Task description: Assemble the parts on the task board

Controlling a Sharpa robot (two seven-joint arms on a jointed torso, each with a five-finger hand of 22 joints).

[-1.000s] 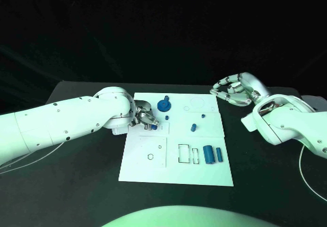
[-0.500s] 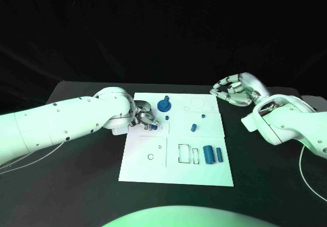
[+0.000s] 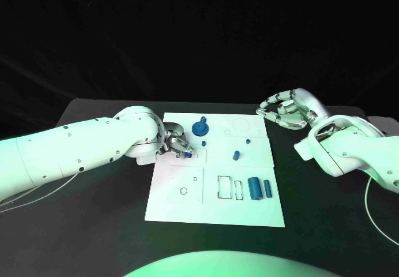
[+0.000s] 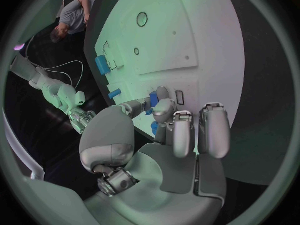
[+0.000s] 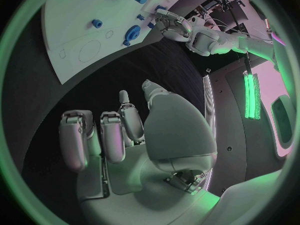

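The white task board lies in the middle of the table. My left hand rests over its upper left part and pinches a small blue part between thumb and a finger; the left wrist view shows that part at the fingertips, right at the board. A round blue gear-like part sits just behind the hand. A small blue peg and two blue cylinders lie further right. My right hand hovers off the board's far right corner, fingers loosely curled, holding nothing.
Outlined slots and round holes mark the board's near half. Black table surrounds the board. In the right wrist view, the right hand hangs over dark table beside the board's edge.
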